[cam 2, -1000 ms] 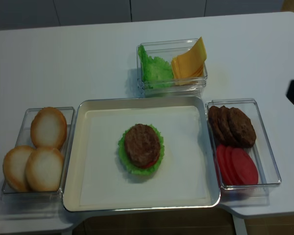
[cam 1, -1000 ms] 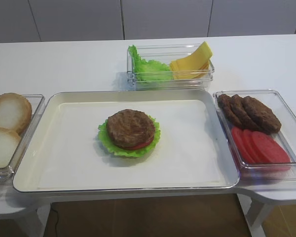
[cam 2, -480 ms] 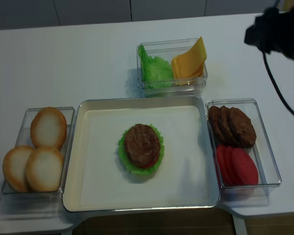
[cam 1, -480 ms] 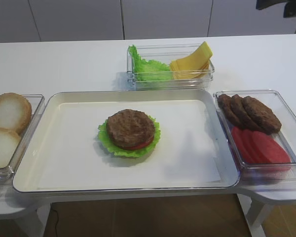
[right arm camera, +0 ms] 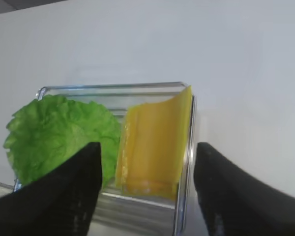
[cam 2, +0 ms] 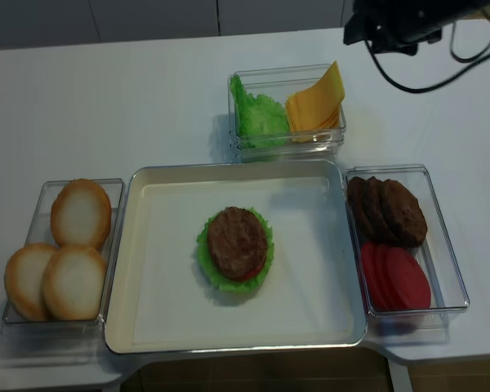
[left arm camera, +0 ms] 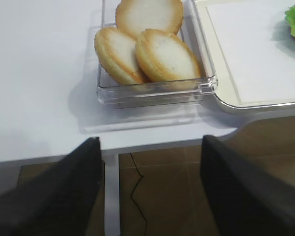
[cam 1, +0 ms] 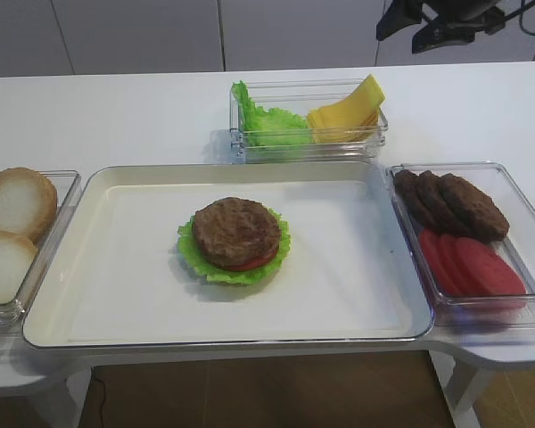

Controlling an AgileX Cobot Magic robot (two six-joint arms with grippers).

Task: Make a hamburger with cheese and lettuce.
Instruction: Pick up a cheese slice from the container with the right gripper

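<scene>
Right gripper: my right gripper (right arm camera: 146, 191) hangs above the far right of the table, fingers (right arm camera: 64, 196) spread wide with nothing between them, framing the clear box (right arm camera: 182, 147) of lettuce and cheese.
Left gripper: my left gripper (left arm camera: 150, 189) sits off the near left table edge, fingers apart and holding nothing, looking down on the bun tray (left arm camera: 155, 91).
Hamburger: the hamburger (cam 1: 235, 239) rests mid-tray on the big white tray (cam 1: 116, 294), patty on top, tomato under it, lettuce frill around the rim.
Cheese: the cheese (right arm camera: 155, 142) leans as a yellow stack in the right half of the clear box, beside the lettuce leaf (right arm camera: 59, 135) in the left half.
Other trays: patties (cam 2: 388, 208) and tomato slices (cam 2: 396, 276) share a clear tray right of the white tray; three bun halves (cam 2: 61, 261) lie in the left one.
Surface: a white table (cam 2: 131, 106), smooth, with rounded corners.
Room: pale cabinet fronts (cam 1: 143, 36) run behind the table; brown floor (cam 1: 259, 392) shows below its near edge.
</scene>
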